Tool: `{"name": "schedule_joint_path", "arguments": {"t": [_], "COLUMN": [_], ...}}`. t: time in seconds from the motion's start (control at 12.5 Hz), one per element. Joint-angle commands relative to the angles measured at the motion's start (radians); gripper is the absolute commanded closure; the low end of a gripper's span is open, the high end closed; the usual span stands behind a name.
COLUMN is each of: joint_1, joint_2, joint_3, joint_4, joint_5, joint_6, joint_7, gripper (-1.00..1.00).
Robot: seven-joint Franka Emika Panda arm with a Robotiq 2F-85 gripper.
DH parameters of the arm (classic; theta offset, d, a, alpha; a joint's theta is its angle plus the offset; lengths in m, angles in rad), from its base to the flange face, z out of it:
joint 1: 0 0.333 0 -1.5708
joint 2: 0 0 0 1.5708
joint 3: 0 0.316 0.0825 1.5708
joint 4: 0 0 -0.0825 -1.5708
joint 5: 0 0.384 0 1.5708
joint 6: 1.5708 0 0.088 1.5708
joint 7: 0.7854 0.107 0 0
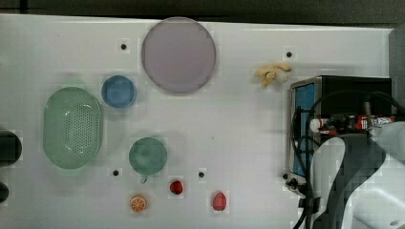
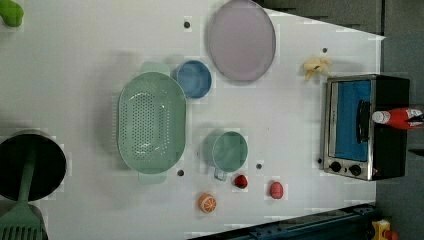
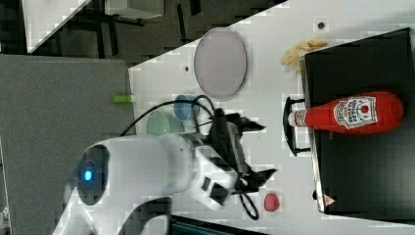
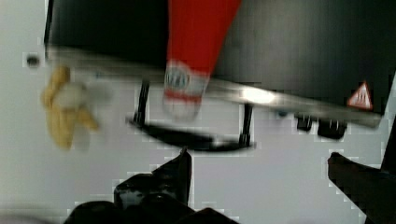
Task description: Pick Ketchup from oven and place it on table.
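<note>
The ketchup [image 3: 350, 113] lies on its side atop the oven [image 3: 362, 161], cap overhanging the door handle, so the fingers [image 3: 254, 125] stand wide apart, ready to straddle it.

Top view, upper centre: grey-lilac plate [image 1: 178, 54]. Left of centre: blue bowl [image 1: 118, 91], just beside a green perforated colander [image 1: 72, 127] at far left. Below centre: green cup [image 1: 147, 155]. Bottom row: orange half [image 1: 138, 203], two small red fruits [image 1: 176, 187] [image 1: 219, 201]. Upper right: pale yellow peeled banana [image 1: 272, 73].
</note>
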Motion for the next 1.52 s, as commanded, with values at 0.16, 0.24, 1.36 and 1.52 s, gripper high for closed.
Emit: {"name": "schedule_joint_path", "arguments": {"t": [0.16, 0.24, 1.36, 1.52], "joint_1": [-0.005, -0.010, -0.083, -0.084], "joint_2": [0.098, 0.143, 0.437, 0.438], "joint_3": [-0.075, -0.092, -0.121, -0.119], "joint_4": [0.122, 0.148, 0.231, 0.224], "joint_5": [0.017, 0.018, 0.226, 0.228], "joint_6": [0.086, 0.110, 0.217, 0.219], "joint_7": [-0.050, -0.050, -0.041, -0.041], "gripper": [-1.00, -1.00, -1.00, -0.68]}}
